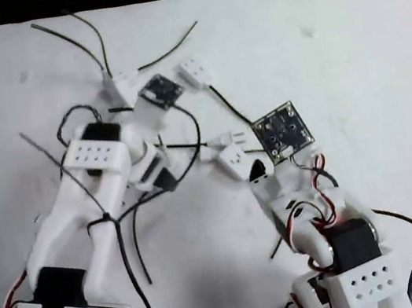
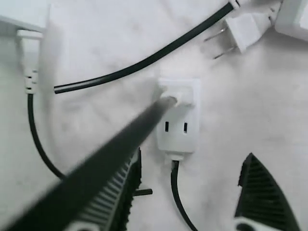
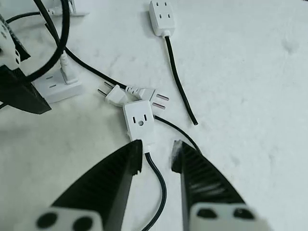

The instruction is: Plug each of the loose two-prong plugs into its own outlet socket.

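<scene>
The right tool [image 3: 158,147] hung with its fingers apart, straddling the black cord [image 3: 156,173] just behind a white outlet socket [image 3: 139,118] on the bench [image 3: 240,96]. A loose plug [image 3: 114,95] and a second loose plug [image 3: 153,96] lay just beyond that socket. The left tool [image 2: 195,161], likewise spread apart, hovered over another socket [image 2: 179,130] with a seated plug [image 2: 179,96] in it.

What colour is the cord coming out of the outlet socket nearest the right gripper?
The cord is black; it shows clearest in the right wrist view.

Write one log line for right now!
left end effector: open, above socket | right end effector: open, straddling cord | loose plugs: unplugged
</scene>
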Available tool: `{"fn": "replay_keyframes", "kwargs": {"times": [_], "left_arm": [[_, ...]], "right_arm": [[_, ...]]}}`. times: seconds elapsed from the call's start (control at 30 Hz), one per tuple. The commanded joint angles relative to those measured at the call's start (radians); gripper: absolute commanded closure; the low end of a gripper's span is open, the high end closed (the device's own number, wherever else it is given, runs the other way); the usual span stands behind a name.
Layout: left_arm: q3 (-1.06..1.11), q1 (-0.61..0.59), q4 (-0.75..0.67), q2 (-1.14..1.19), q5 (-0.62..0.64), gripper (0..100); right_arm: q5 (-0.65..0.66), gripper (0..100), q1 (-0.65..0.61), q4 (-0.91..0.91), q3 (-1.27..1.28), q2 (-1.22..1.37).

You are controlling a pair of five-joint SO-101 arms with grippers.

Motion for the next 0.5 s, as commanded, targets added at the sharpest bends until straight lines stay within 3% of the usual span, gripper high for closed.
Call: {"fn": "replay_keyframes", "kwargs": {"times": [0.0,0.23,0.47], "left_arm": [[0.124,0.024,-0.181,-0.002,0.009,67],[0.107,0.016,-0.203,0.041,0.014,67],[-0.252,0.016,0.069,0.331,0.014,71]], "right_arm": [[-0.008,89.3,0.002,-0.021,-0.005,-0.01],[-0.008,89.3,0.001,-0.021,-0.005,-0.01],[-0.008,89.3,0.001,-0.021,-0.005,-0.01]]}}
